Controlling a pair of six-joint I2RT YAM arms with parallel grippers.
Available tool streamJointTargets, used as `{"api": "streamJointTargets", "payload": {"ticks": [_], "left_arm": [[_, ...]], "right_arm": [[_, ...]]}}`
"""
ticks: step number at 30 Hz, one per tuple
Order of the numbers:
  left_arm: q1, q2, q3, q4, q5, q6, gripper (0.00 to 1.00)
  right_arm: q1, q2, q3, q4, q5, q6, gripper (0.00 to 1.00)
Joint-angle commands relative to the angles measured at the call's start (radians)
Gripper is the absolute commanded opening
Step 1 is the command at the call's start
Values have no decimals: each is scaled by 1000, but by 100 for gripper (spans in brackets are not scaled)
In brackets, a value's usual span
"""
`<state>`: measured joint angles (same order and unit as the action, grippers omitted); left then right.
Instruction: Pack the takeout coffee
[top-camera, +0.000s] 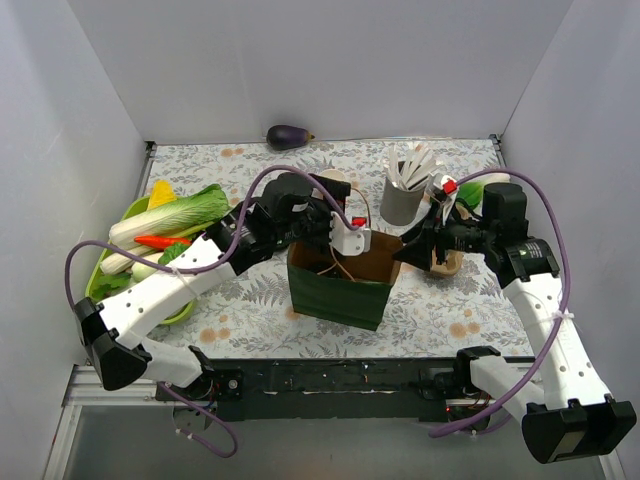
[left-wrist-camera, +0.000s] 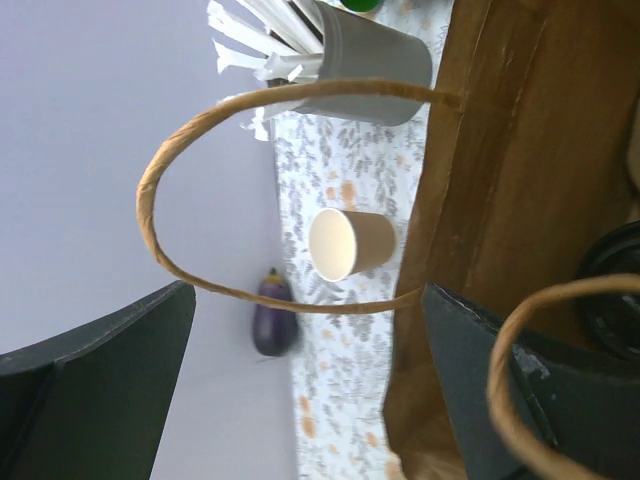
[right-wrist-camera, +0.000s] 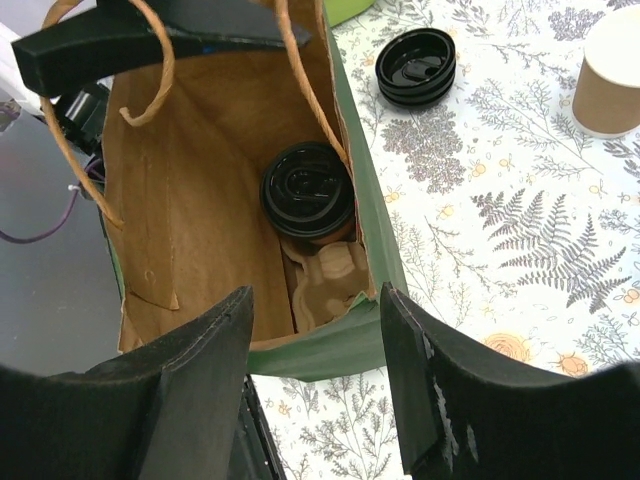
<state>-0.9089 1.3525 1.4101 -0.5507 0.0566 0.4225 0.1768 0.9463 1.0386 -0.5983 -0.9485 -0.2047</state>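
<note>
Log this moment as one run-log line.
takeout coffee: lidded, inside green bag | left claw: open | right claw: open, empty, at bag rim

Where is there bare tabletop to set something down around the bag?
Bare: near-right tabletop between the green bag and the right arm's base; back-left corner between the eggplant and the vegetable tray. Crowded: behind the bag, with lid stack, unlidded cup, straw holder and the left arm overhead.

Takeout coffee (right-wrist-camera: 307, 190) in bag (top-camera: 340, 295), mid-table, on cup carrier (right-wrist-camera: 325, 280); lid stack (right-wrist-camera: 416, 66), lidless cup (right-wrist-camera: 610, 75) behind bag; straw holder (top-camera: 402, 200) back-right; eggplant (top-camera: 289, 135) at rear wall.
</note>
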Motion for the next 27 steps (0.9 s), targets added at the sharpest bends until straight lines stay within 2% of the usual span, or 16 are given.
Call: {"api": "streamJointTargets", "payload": {"ticks": [1,6,8,13,16,23,27], "left_arm": [[-8,-59,-25,44,9,197,98],[-8,-82,-100,58,-20,376,98],[-13,-95,-138,124,-81,421,98],[-18,-84,-154,228,-184,457,98],[-19,-72,-102,247,-239,392,98],[-19,-70,48,126,-247,52,98],[-19,-93,14,119,-326,-69,98]], "right_arm": [[-3,-27,-14,43,-24,16,61],[-2,-40,-26,54,-26,21,61],[-3,-44,-29,58,-26,22,61],[-3,-63,-32,57,-24,24,61],[-2,-66,-20,54,-22,24,61],[-3,-29,47,178,42,68,58],[-2,20,83,300,154,80,53]]}}
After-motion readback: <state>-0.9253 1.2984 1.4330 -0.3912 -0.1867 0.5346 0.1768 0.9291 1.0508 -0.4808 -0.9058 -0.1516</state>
